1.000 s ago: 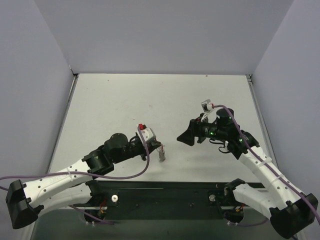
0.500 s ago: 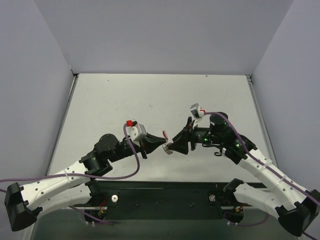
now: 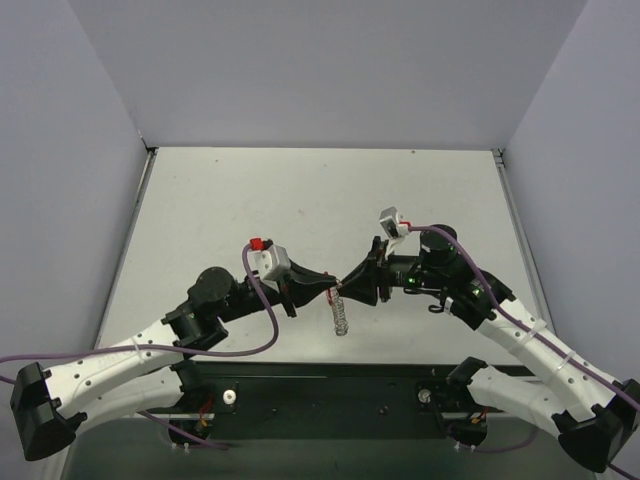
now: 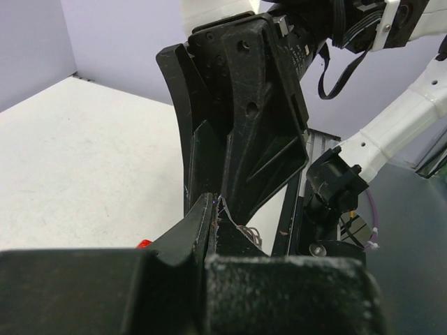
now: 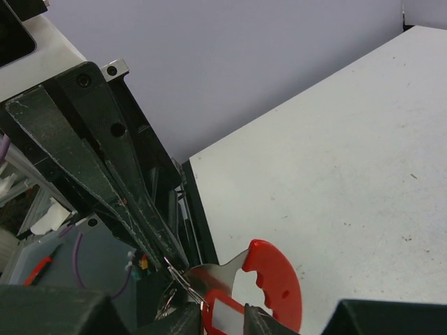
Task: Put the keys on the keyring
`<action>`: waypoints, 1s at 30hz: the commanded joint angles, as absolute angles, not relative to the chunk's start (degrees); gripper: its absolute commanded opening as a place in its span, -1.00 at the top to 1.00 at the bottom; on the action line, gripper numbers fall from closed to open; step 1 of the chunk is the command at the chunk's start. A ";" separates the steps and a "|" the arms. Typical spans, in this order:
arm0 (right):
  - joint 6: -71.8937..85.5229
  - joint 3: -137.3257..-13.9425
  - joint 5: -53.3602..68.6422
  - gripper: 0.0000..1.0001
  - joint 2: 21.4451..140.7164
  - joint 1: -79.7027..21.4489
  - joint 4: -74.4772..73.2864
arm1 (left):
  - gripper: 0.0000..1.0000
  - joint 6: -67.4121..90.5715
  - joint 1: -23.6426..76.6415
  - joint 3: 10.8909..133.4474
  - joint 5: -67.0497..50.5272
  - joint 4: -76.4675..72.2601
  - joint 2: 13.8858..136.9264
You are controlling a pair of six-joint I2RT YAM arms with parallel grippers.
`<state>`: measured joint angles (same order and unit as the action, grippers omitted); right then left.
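Above the pale counter [image 3: 250, 200], the left end effector [image 3: 333, 289] is pinched shut on the keyring [image 5: 283, 279], its chain [image 3: 341, 315] dangling free, while the right end effector [image 3: 346, 288] sits tip to tip with it, grip impossible to tell; any sideways tug could wrench the ring loose.

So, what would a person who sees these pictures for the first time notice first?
The left gripper and the right gripper meet tip to tip above the middle of the table. A silver chain hangs down from where they meet. In the right wrist view, a red keyring sits at the bottom edge.
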<state>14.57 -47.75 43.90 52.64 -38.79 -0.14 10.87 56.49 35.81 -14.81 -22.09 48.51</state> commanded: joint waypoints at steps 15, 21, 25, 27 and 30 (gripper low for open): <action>13.71 -48.87 44.47 1.00 52.12 -40.25 5.54 | 1.00 17.31 55.81 31.82 -18.98 -41.04 50.18; 13.19 -48.87 44.82 1.00 52.38 -40.52 5.19 | 1.00 18.28 55.81 29.80 -18.98 -47.28 51.15; 12.75 -48.87 46.32 1.00 52.56 -40.69 5.19 | 1.00 18.37 55.72 29.09 -19.16 -50.01 51.94; 12.48 -48.96 46.76 1.00 52.65 -40.69 5.19 | 1.00 18.63 55.72 28.92 -19.16 -51.41 52.38; 12.22 -49.04 47.55 1.00 52.73 -40.78 4.92 | 1.00 18.72 55.72 28.83 -19.25 -52.64 52.73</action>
<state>13.80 -47.75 44.99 52.62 -40.23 1.56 17.41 55.70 28.29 -17.41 -44.03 52.64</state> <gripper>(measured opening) 0.075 0.022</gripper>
